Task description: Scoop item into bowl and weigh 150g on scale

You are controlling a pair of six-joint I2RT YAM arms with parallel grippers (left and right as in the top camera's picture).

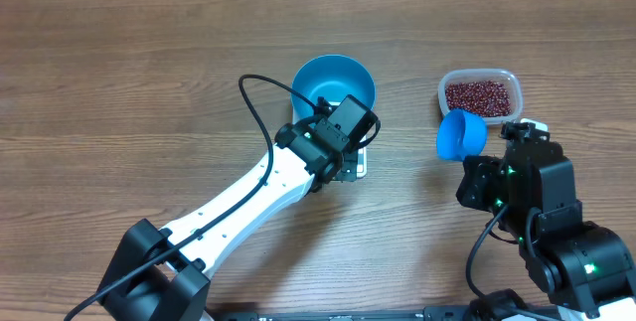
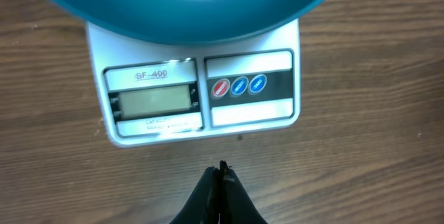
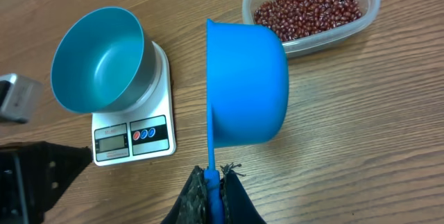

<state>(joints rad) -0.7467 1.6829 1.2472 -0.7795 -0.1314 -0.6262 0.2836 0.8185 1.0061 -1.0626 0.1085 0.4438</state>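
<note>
The bright-blue bowl [image 1: 334, 86] [image 3: 97, 61] stands empty on the white scale [image 2: 201, 92] [image 3: 132, 137]. My left gripper [image 2: 222, 168] [image 1: 343, 157] is shut with nothing in it, just in front of the scale's display edge. A clear tub [image 1: 480, 94] [image 3: 312, 12] at the right holds the red-brown beans [image 3: 309, 9] [image 1: 479, 95]. My right gripper [image 3: 216, 175] [image 1: 492, 177] is shut on the handle of a small blue scoop [image 3: 246, 85] [image 1: 461, 135]. The scoop is tipped on its side, near the tub and between tub and scale.
The table [image 1: 119, 82] is bare brown wood. My left arm [image 1: 248, 197] runs diagonally from the front left to the scale. The right arm's wrist and forearm fill the front right corner.
</note>
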